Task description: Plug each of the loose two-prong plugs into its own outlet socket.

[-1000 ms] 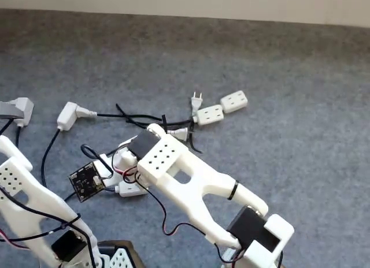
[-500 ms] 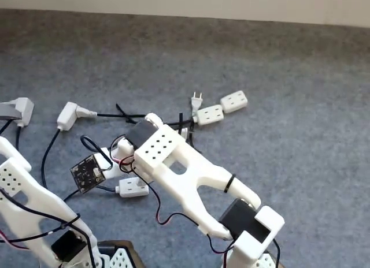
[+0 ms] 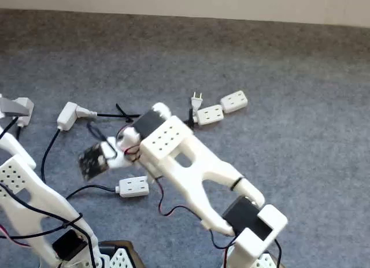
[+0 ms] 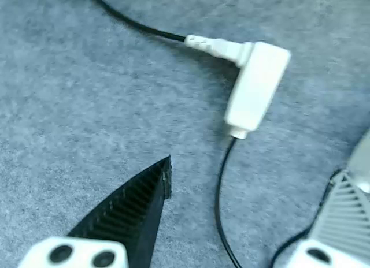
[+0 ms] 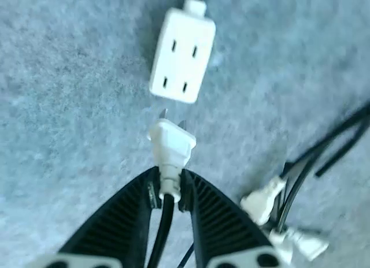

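Right wrist view: a white two-prong plug (image 5: 171, 142) is being pinched by its neck between the black ribbed fingers (image 5: 130, 213) of the right end effector (image 5: 170, 184), and its black cord is being trailed back between them. The prongs are being pointed at a white socket block (image 5: 182, 54) lying just ahead of the end effector, near but not touching.

In the high view, the right arm is being shown on a new heading compared with a second ago. Its wrist camera board (image 3: 92, 161) has been carried farther out, away from a lone socket block (image 3: 133, 186). Whether that is the same block cannot be told. This is being judged as lining up for insertion, with the held plug not seated yet.

The left end effector (image 4: 257, 170) is being held spread wide with nothing between its fingers. A white socket block with a plug (image 4: 256, 83) pushed into it, each on a black cord, is lying just ahead of it.

Plugs and blocks are being shown as smooth, hard white plastic. The block is a rounded rectangle with four narrow slots, and the prongs are thin flat metal. Thin, limp black cords are lying tangled beside the right end effector, along with two smaller white plugs (image 5: 263, 201). The table (image 3: 300, 164) is being covered by fuzzy grey felt.
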Controlling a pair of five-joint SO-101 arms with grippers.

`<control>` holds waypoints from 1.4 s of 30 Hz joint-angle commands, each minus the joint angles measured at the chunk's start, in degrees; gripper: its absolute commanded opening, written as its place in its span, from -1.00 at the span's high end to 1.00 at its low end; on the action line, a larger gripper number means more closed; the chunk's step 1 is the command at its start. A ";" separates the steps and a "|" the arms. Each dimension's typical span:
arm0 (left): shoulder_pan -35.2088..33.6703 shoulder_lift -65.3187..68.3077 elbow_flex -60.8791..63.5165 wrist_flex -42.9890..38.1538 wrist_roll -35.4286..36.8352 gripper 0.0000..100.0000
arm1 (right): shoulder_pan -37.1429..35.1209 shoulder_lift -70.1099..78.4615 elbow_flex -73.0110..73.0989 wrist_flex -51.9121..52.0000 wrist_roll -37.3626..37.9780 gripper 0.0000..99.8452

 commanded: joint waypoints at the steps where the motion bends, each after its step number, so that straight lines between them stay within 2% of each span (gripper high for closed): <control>1: 5.14 -14.64 12.09 0.53 0.09 0.20 | 3.65 -6.02 -3.65 1.71 -6.42 0.99; 5: 12.09 -33.36 34.59 0.09 0.09 0.20 | 4.09 -9.01 -1.89 -1.54 -17.41 0.99; 10: 20.79 -55.08 56.84 -5.45 3.08 0.20 | 4.35 -16.22 6.99 -18.68 -37.10 0.99; 16: 26.42 -79.69 86.02 -18.02 2.90 0.20 | -0.22 -34.51 31.78 -34.59 -42.99 0.99; 20: 30.99 -93.76 107.56 -28.13 3.43 0.20 | -4.35 -45.23 43.38 -36.00 -45.63 0.99; 23: 34.59 -103.60 119.08 -32.79 6.95 0.20 | -7.08 -50.42 46.90 -34.95 -48.70 0.99; 31: 42.51 -126.46 137.01 -33.23 12.57 0.20 | -8.31 -60.26 51.74 -32.13 -52.31 0.99; 35: 44.88 -134.55 139.30 -27.43 12.57 0.20 | -8.31 -61.49 52.79 -32.13 -52.57 0.99; 42: 45.41 -136.40 140.09 -26.20 12.22 0.20 | -3.82 -61.41 51.91 -32.31 -52.31 0.99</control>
